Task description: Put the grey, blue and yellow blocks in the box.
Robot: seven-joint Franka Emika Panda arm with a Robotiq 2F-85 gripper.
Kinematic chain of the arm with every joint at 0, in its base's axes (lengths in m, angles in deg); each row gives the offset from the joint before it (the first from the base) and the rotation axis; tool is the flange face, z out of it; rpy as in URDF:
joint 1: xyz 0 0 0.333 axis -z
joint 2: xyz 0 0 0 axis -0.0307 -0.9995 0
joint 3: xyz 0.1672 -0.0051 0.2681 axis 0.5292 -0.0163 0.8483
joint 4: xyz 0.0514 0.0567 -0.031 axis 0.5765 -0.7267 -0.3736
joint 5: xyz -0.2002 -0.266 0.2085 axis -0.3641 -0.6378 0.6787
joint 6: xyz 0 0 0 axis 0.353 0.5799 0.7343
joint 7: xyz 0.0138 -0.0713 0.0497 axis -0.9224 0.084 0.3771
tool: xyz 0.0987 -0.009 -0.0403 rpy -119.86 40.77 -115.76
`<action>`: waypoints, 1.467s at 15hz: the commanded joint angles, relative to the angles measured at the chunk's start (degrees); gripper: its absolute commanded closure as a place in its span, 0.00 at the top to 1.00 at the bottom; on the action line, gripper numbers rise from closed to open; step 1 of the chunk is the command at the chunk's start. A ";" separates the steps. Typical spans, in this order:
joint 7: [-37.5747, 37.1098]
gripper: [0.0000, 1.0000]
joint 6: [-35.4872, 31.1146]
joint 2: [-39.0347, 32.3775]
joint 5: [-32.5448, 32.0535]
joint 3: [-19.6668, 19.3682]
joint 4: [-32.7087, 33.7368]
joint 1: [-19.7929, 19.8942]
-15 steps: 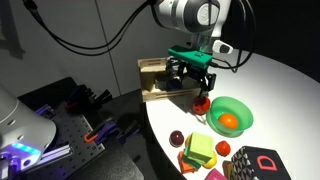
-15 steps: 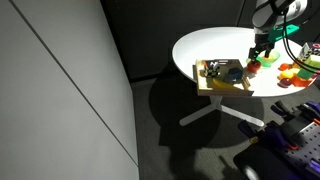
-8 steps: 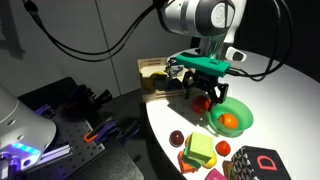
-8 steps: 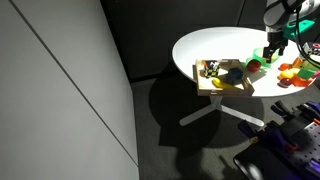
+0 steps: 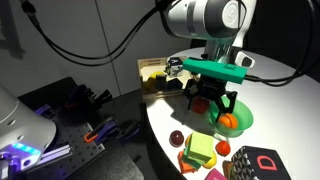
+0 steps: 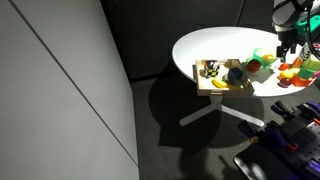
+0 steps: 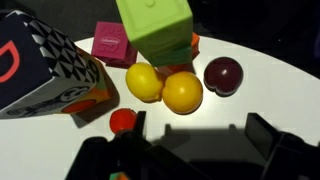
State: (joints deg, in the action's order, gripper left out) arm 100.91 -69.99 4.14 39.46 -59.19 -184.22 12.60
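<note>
Since a second ago your arm has swung away from the red toy beside the wooden tray (image 5: pixel 152 93) and out along the white table (image 6: pixel 200 48). The gripper (image 5: pixel 213 107) now hangs near the toy fruit, past the green bowl (image 5: pixel 246 117), which lies at about 4 o'clock from the tray in an exterior view. The jaws are spread as wide as they go and carry nothing. In the wrist view the two dark fingers (image 7: pixel 105 160) sit at the bottom corners with bare tabletop between them. The fingertips are clear of the bowl's rim.

The bowl holds one orange ball (image 5: pixel 228 122). The tray sits at the table's edge, well apart from the gripper. In an exterior view the dark-blue cube (image 6: pixel 235 74) lies inside it, with a yellow banana toy (image 6: pixel 221 85) at about 7 o'clock from the cube. Smaller darker pieces lie toward the tray's 10 o'clock corner, too small to name, so the grey and yellow blocks cannot be picked out.

Ahead of the wrist camera a toy lemon (image 7: pixel 143 82) and a toy orange (image 7: pixel 182 92) touch side by side. A dark red plum (image 7: pixel 223 73) lies at 2 o'clock from the orange. A green block (image 7: pixel 155 30) stands at 12 o'clock, a pink block (image 7: pixel 110 45) just beside it, and the black box (image 7: pixel 35 60) with the red D at 9 o'clock.
</note>
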 commanded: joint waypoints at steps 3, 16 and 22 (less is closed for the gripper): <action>3.84 1.00 1.38 2.95 -4.10 -0.40 -2.79 1.38; 7.72 1.00 2.28 6.08 -6.68 -1.94 -6.17 3.29; 7.71 1.00 1.99 6.49 -8.31 -2.85 -7.27 3.69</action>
State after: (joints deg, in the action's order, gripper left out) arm 107.50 -68.42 8.53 32.74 -62.12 -189.98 15.23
